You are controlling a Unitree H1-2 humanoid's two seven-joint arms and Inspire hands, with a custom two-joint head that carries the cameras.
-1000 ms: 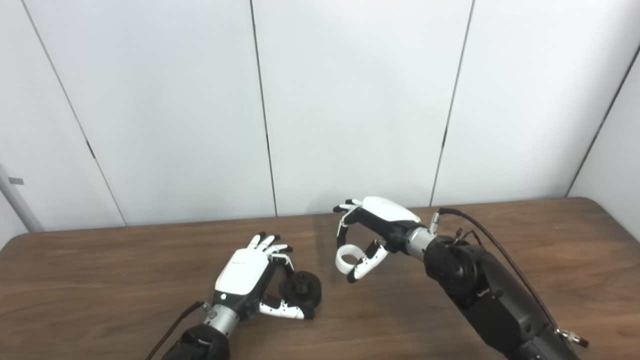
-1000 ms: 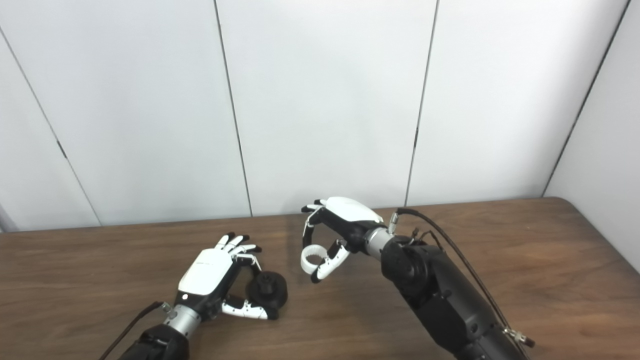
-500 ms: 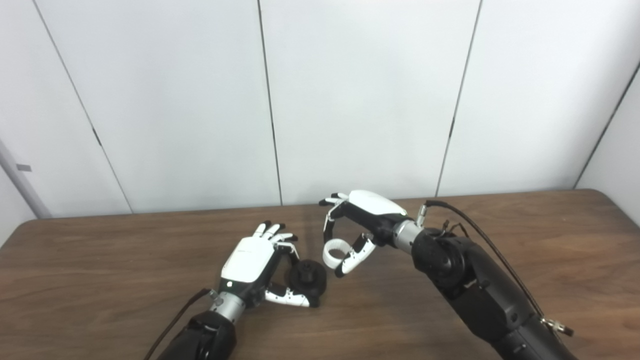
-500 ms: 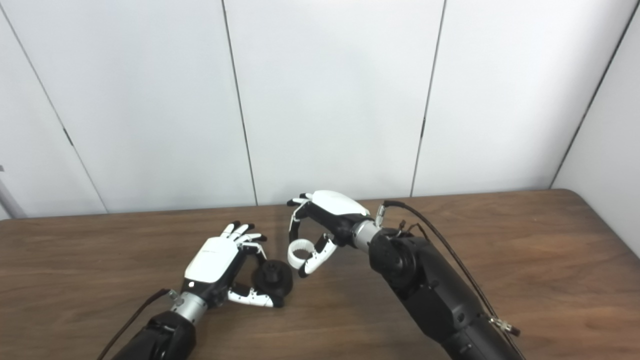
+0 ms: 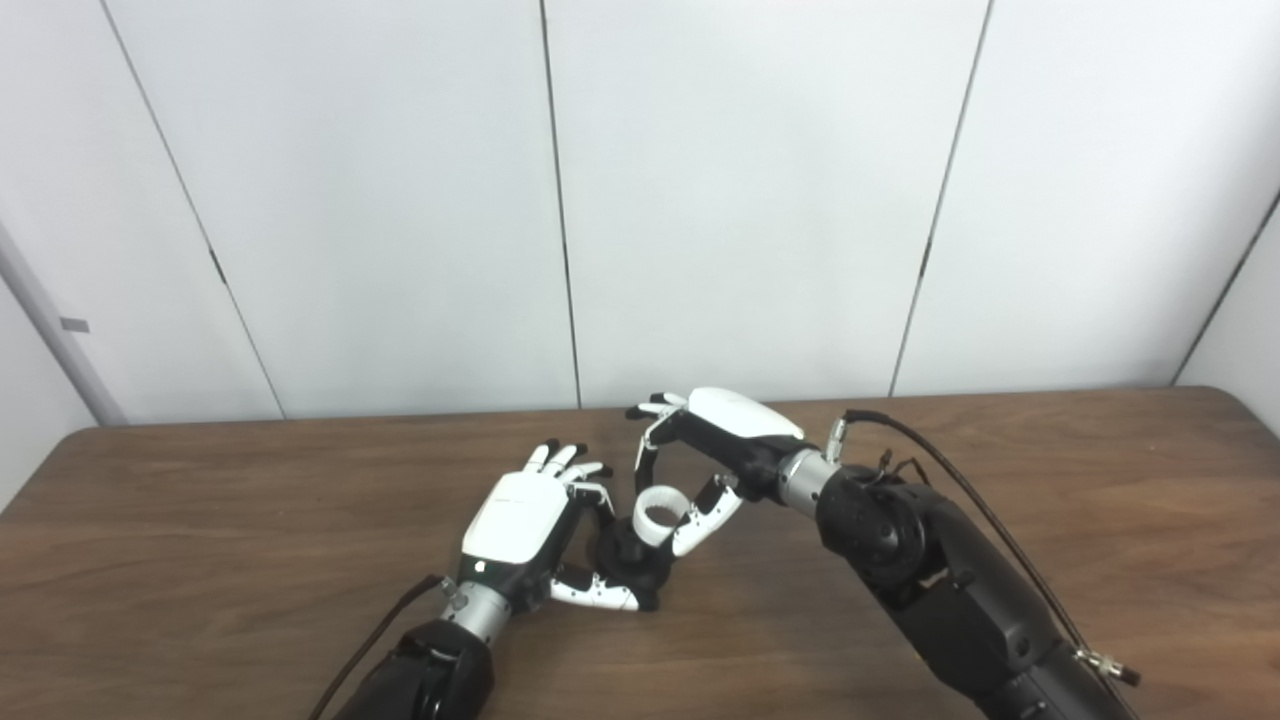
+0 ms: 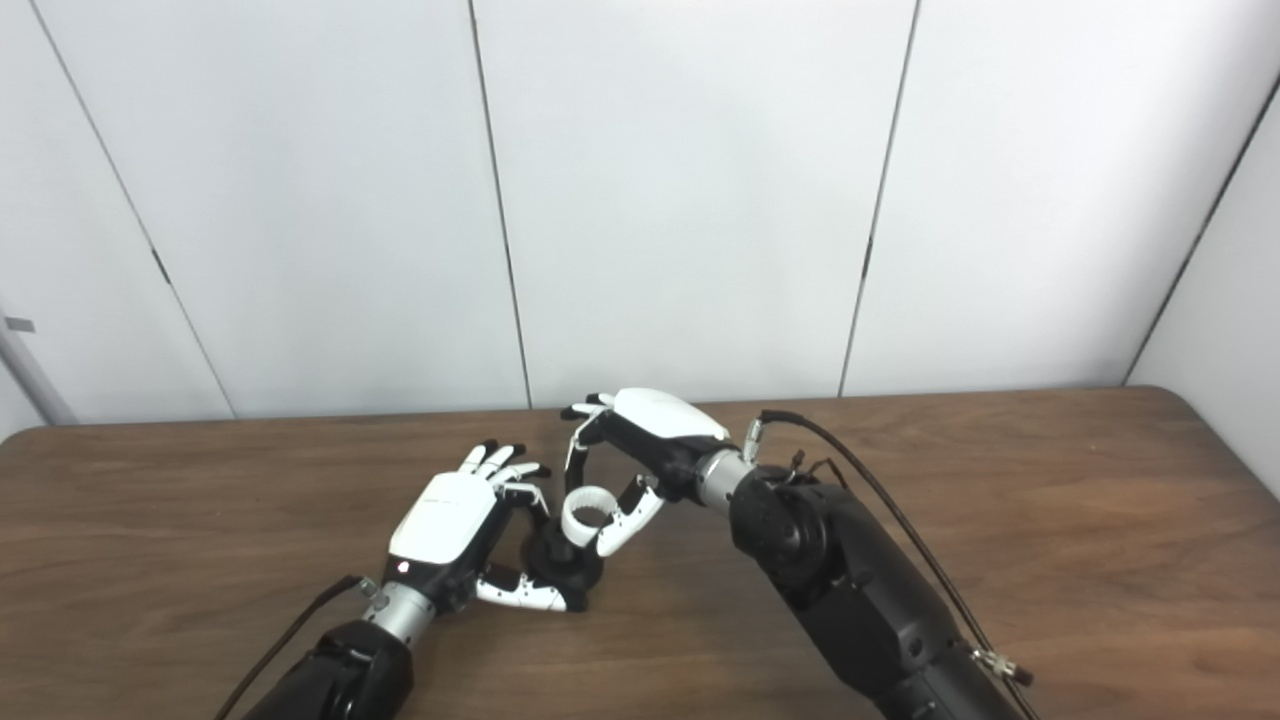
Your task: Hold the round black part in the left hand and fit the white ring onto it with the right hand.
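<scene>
White ring (image 5: 659, 501) over black part (image 6: 562, 566); overlap clearer right-eye

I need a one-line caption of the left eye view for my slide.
Left hand grips the round black part on the wooden table; right hand holds the white ring just above it.

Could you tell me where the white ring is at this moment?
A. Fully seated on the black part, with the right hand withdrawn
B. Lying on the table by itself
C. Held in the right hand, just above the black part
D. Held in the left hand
C: the right hand pinches the ring just over the black part, which the left hand grips.
</scene>
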